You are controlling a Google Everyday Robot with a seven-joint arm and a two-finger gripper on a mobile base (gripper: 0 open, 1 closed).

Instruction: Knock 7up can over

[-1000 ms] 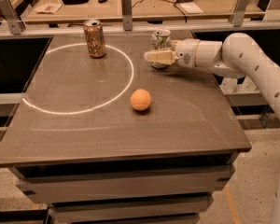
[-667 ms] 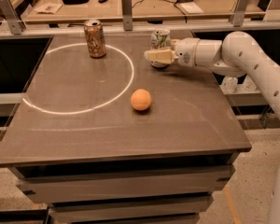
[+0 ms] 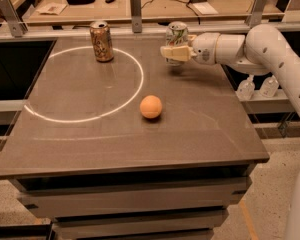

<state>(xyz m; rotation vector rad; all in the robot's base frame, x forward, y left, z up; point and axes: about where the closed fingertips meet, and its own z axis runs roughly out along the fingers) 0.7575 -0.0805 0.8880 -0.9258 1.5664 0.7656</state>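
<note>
Cream claw (image 3: 168, 53) overlaps the 7up can (image 3: 177, 33) low down; closed on it

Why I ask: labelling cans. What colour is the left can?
Brown-gold can, camera view; gripper is at the 7up can.

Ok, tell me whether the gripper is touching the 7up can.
Yes. In the camera view the gripper overlaps the 7up can across its lower half, holding it.

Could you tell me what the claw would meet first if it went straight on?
Probably the brown-gold can: the claw, near the far edge of the table, points toward image left and holds the 7up can by its lower part. Depth is unclear; beyond it, the brown-gold can stands roughly in line.
</note>
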